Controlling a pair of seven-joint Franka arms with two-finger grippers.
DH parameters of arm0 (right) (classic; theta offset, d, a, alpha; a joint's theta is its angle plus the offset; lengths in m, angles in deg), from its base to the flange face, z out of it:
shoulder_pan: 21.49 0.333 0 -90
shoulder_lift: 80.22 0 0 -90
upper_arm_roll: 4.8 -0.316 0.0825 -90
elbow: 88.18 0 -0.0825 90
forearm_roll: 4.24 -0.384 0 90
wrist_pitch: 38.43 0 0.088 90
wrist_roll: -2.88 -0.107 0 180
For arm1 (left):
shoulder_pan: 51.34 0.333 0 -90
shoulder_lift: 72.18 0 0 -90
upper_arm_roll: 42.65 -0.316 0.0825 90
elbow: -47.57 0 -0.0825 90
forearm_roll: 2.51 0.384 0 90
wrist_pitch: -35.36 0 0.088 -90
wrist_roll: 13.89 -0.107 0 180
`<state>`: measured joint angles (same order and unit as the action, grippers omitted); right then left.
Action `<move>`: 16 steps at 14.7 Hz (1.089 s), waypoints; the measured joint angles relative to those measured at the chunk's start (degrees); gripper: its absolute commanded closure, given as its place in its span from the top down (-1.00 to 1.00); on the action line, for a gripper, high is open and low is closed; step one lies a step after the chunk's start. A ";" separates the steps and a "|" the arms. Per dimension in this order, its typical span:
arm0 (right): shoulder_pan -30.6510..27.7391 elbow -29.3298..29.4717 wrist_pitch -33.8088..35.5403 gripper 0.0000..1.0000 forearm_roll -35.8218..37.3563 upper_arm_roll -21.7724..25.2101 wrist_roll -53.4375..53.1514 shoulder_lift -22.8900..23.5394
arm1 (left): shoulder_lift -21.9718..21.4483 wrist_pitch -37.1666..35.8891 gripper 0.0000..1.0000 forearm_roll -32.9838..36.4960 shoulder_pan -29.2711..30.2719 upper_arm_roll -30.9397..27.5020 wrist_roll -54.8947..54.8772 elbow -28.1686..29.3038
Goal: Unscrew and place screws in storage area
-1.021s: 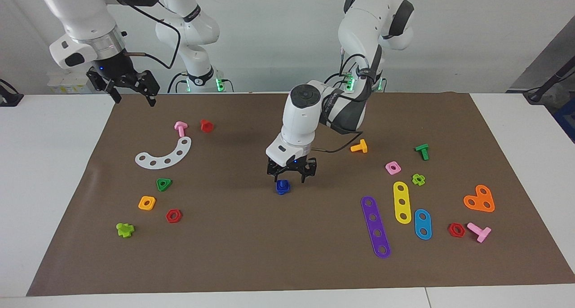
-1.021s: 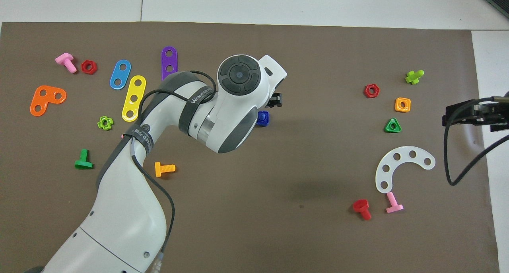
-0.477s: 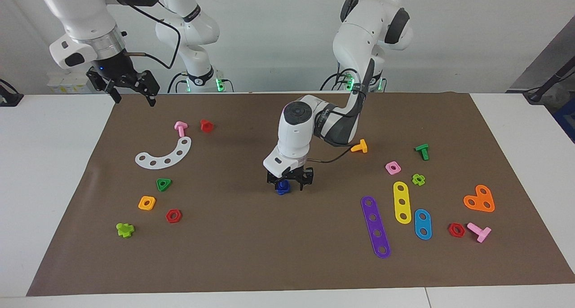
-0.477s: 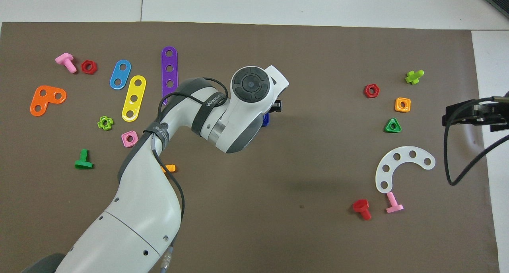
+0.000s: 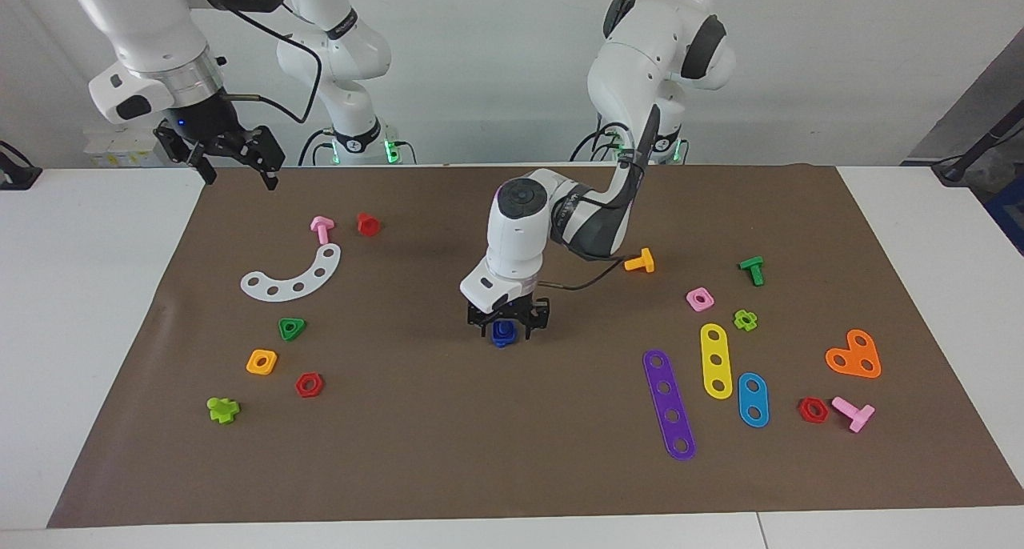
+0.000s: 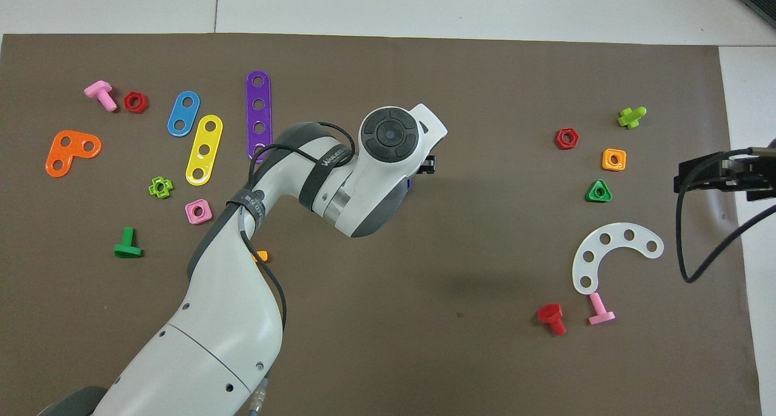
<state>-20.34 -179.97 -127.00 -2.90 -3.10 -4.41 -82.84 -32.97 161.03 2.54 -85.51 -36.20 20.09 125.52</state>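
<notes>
The dark-blue screw (image 5: 502, 334) stands on the brown paper mat (image 5: 448, 453) near its middle. My left gripper (image 5: 507, 326) is lowered over it, fingers open, one on each side of the screw. In the overhead view my left wrist covers the screw except for a blue sliver (image 6: 409, 184), and the mat (image 6: 424, 343) fills most of the view. My right gripper (image 5: 234, 163) waits open and empty in the air over the mat's edge at the right arm's end; it also shows in the overhead view (image 6: 721, 173).
At the right arm's end lie a white curved plate (image 5: 294, 275), a green triangular piece (image 5: 291, 328), an orange nut (image 5: 262, 362), a red nut (image 5: 309, 385). At the left arm's end lie a purple strip (image 5: 669, 404), a yellow strip (image 5: 716, 360), an orange screw (image 5: 640, 262).
My left gripper has come down from just above the dark-blue screw and now straddles it; the left arm's elbow has dropped and shifted slightly. The right arm has not moved.
</notes>
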 measured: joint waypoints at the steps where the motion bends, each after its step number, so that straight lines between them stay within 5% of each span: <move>1: 0.00 0.00 0.00 1.00 0.00 0.00 0.00 0.00 | 0.01 0.30 0.70 0.03 -0.03 0.00 0.00 0.00; 16: 0.00 -0.29 0.00 1.00 0.00 0.01 0.00 0.00 | 0.58 0.70 0.60 0.27 -0.03 -0.06 -0.03 1.85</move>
<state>-20.34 -180.26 -127.00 -2.90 -3.08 -4.41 -82.84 -32.38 161.73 2.81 -85.54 -36.26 20.07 127.37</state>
